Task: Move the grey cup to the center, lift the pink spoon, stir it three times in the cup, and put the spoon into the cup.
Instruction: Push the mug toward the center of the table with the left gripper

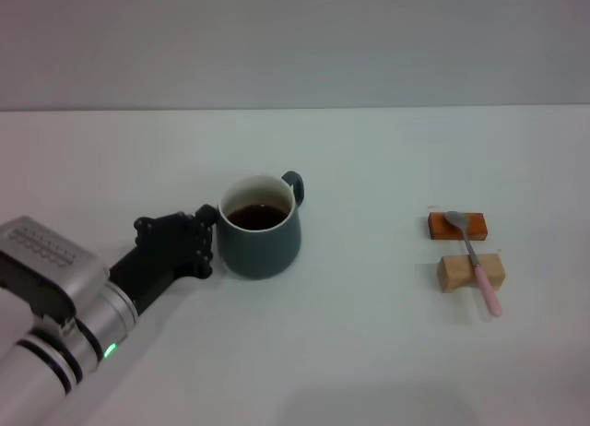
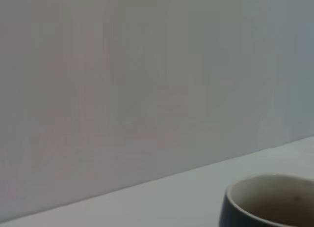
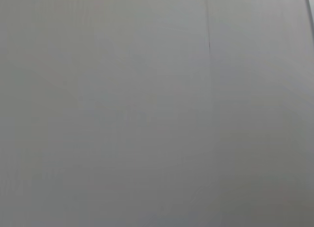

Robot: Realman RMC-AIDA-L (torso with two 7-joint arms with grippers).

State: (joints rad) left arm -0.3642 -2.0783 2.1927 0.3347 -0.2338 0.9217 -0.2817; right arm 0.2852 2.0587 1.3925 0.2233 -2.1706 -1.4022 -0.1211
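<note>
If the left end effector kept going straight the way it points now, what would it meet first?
Most likely the grey cup. In the head view the left end effector points toward the cup's side wall, level with it, at or nearly at contact; depth is unclear. The left wrist view shows the cup's rim close by.

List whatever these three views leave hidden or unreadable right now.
- Left gripper, head view: at the grey cup's side; its own dark body hides whether the shut fingers touch the cup.
- Grey cup, left wrist view: cut off by the frame edge; only part of the rim shows.
- Right gripper: in no view; the right wrist view shows only a blank surface.
- Pink spoon, head view: its underside contact with the blocks is hidden.
</note>
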